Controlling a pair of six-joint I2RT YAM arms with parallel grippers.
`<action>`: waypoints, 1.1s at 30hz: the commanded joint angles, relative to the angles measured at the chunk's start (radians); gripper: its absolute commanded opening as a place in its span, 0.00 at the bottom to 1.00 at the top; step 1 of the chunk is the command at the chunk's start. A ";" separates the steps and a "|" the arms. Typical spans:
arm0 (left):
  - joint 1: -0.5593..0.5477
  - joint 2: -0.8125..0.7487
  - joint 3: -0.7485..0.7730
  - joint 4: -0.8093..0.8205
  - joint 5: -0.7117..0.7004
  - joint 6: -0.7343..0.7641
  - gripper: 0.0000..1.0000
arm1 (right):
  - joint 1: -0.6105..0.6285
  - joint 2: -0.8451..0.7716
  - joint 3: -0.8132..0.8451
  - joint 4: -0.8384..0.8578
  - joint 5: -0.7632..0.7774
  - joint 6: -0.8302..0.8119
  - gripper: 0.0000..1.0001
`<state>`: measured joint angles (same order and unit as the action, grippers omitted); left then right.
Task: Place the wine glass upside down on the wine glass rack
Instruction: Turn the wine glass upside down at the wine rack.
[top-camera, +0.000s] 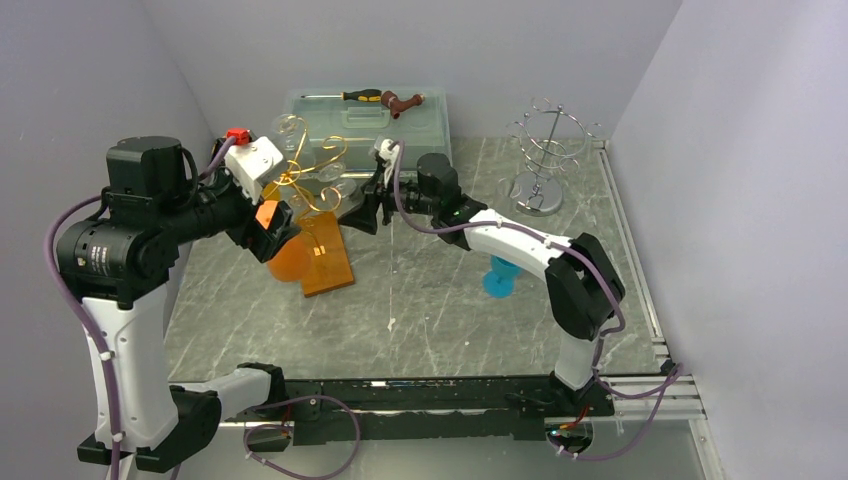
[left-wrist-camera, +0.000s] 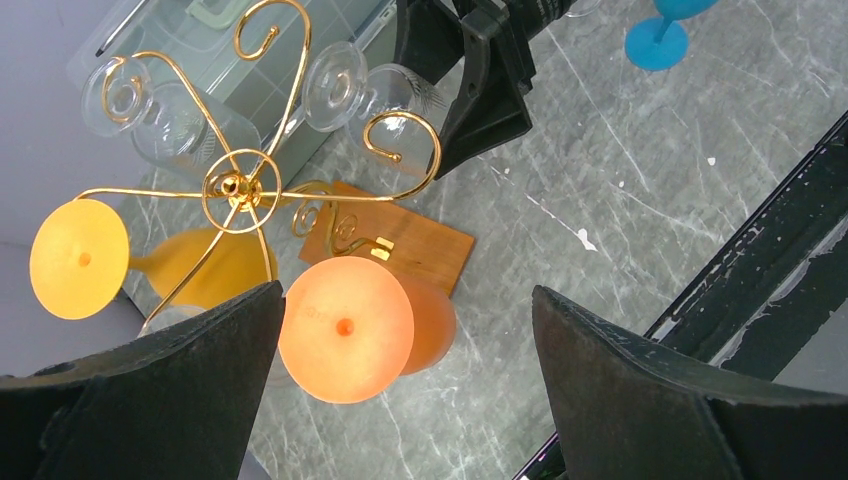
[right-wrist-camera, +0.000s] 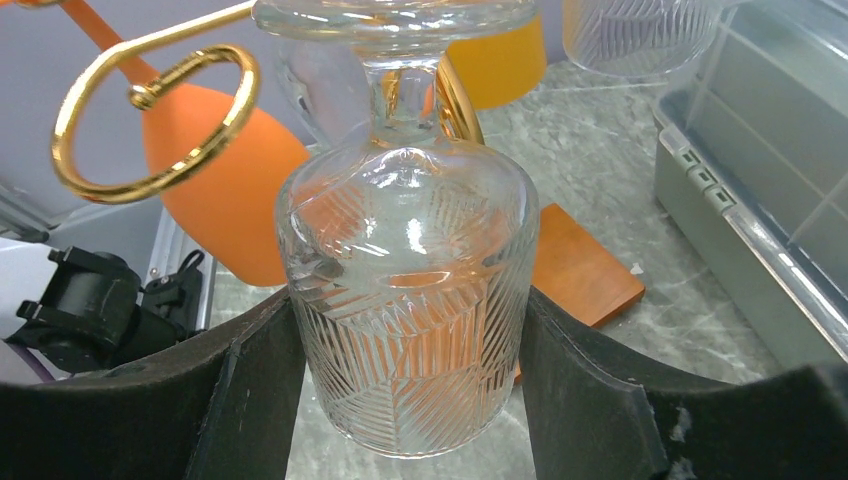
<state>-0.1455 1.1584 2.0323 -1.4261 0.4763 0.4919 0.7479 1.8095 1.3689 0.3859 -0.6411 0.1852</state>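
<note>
Trouble could come if the right gripper (right-wrist-camera: 405, 330), squeezing the clear wine glass (right-wrist-camera: 405, 250) upside down with its stem at a hook of the gold rack (left-wrist-camera: 232, 185), lets go before the foot sits right, so it falls and breaks; the left gripper (left-wrist-camera: 407, 295) hangs open, holding nothing.

Clear patterned glass (right-wrist-camera: 405, 330) sat between matt black pads (right-wrist-camera: 590, 390) of the claw (right-wrist-camera: 405, 400); glossy gold metal rack (right-wrist-camera: 150, 120) above, smooth wood base (right-wrist-camera: 585, 275) behind.

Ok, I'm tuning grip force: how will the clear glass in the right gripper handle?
Probably stiff but fragile: the clear glass has a narrow stem. Likely slippery too, since the right gripper touches only its glossy wall.
</note>
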 joint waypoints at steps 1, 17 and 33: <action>-0.003 -0.012 0.018 0.010 -0.010 -0.016 0.99 | 0.002 0.003 0.068 0.137 -0.044 -0.009 0.10; -0.003 0.001 0.054 0.001 -0.023 -0.018 0.99 | 0.030 0.034 0.051 0.264 -0.051 -0.029 0.07; -0.003 0.010 0.048 0.004 -0.052 -0.021 0.99 | 0.078 0.008 -0.005 0.319 -0.031 -0.090 0.05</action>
<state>-0.1455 1.1622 2.0621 -1.4269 0.4385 0.4915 0.8135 1.8778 1.3693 0.5644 -0.6636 0.1333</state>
